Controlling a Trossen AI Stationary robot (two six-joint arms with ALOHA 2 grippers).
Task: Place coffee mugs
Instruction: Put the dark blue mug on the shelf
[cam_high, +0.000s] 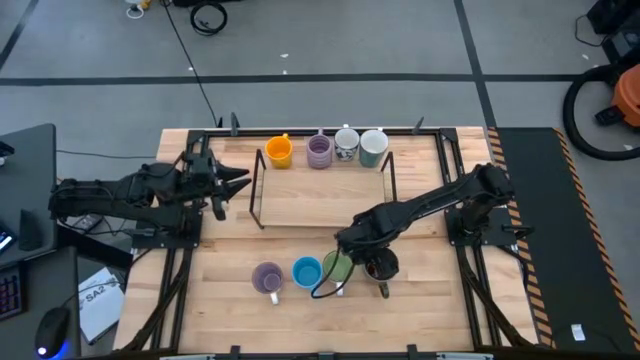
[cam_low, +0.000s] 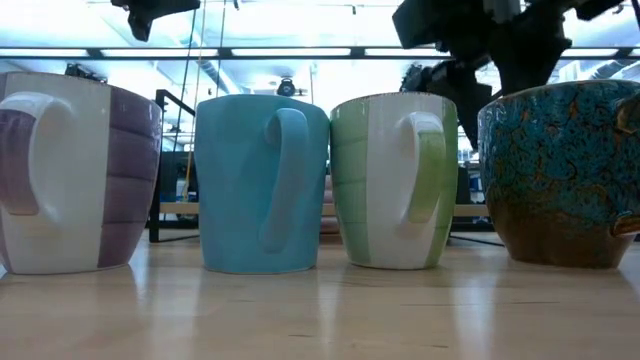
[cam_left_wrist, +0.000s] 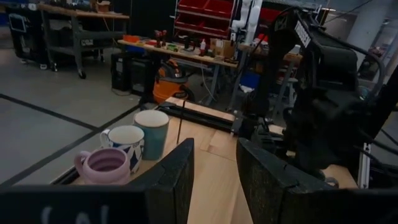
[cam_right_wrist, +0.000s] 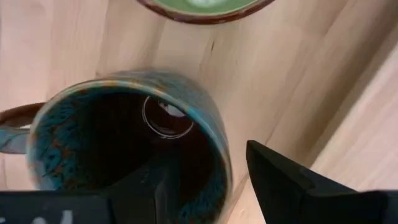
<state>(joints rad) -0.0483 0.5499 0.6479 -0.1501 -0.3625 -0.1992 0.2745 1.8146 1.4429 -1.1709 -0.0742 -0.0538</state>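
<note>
Four mugs stand in a near row: lavender (cam_high: 267, 277), blue (cam_high: 306, 271), light green (cam_high: 337, 266) and a dark teal-brown one (cam_high: 382, 266). Four more stand at the far edge: orange (cam_high: 279, 151), lavender (cam_high: 319, 151), white patterned (cam_high: 346, 145) and teal. My right gripper (cam_right_wrist: 211, 162) is open above the dark mug (cam_right_wrist: 124, 130), pointing down. One finger is inside its mouth and the other outside its wall, and neither visibly touches it. My left gripper (cam_high: 238, 183) waits open at the table's left, above the surface.
A black wire rack (cam_high: 320, 190) stands mid-table between the two rows of mugs. In the low view the near mugs stand close together, and the light green one (cam_low: 400, 180) is right beside the dark one (cam_low: 560, 175). Bare wood lies near the front edge (cam_high: 430, 310).
</note>
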